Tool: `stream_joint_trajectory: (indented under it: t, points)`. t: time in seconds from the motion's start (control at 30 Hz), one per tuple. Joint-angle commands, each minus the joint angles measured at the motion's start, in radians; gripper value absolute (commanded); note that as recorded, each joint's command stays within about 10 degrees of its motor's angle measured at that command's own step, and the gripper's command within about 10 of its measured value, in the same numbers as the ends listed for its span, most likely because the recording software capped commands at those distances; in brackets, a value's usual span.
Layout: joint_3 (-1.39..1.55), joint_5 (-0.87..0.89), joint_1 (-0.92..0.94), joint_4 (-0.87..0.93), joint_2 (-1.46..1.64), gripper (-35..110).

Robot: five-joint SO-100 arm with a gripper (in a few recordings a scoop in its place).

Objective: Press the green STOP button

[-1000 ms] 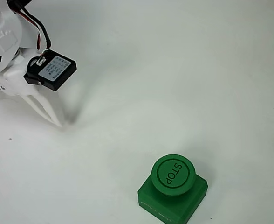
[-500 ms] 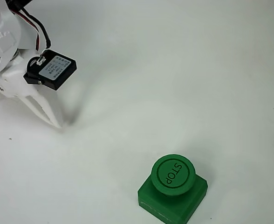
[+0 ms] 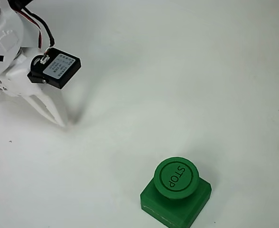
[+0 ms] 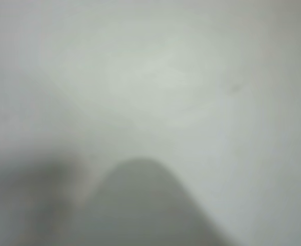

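Clearly we have not reached the round green plastic STOP button [image 3: 176, 177] on its wider square green base; it sits low and right of centre in the fixed view on the plain white table [image 3: 187, 76], cap up and free to be pressed from above. Our white plastic two-finger gripper [image 3: 58, 119] hangs at the upper left, well apart from it, tips pointing down close to the table. The fingers look drawn together into one point, which would suit poking. The blurred wrist view adds nothing sure.
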Motion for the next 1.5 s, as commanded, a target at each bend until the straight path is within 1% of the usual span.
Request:
stream_joint_trajectory:
  t: [0.0, 0.13, 0.2, 0.63, 0.87, 1.0, 1.2, 1.33, 1.47]
  points:
    - [-0.06, -0.009, -0.002, 0.018, 0.017, 0]
    - [-0.166, -0.014, 0.017, 0.034, 0.005, 0]
    - [-0.227, -0.018, 0.028, 0.034, -0.066, 0]
    - [-0.633, -0.123, 0.114, 0.037, -0.799, 0]
    - [-0.853, -0.166, 0.11, 0.104, -1.127, 0]
    - [-0.978, -0.184, 0.112, 0.133, -1.221, 0]
    - [-1.172, -0.21, 0.114, 0.232, -1.371, 0]
    - [-1.302, -0.212, 0.114, 0.245, -1.402, 0]
    - [-1.431, -0.216, 0.114, 0.316, -1.473, 0]
